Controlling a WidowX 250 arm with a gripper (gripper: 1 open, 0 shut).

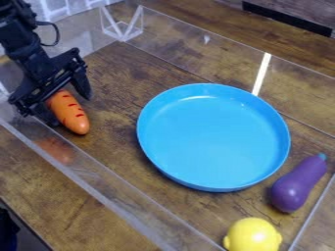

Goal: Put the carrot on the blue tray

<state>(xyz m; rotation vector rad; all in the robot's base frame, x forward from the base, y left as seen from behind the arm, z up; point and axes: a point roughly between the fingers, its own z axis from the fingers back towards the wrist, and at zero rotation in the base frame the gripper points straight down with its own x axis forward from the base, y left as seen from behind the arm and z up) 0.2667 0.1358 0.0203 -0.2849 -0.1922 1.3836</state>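
The carrot is a small orange toy lying on the wooden table at the left, its top end pointing up-left under the gripper. My gripper stands open over the carrot's upper end, one black finger on each side of it, not closed on it. The blue tray is a large round dish in the middle of the table, to the right of the carrot, with nothing in it.
A purple eggplant lies right of the tray and a yellow lemon sits near the front edge. Clear plastic walls border the table at front left and back. White frames stand at the back.
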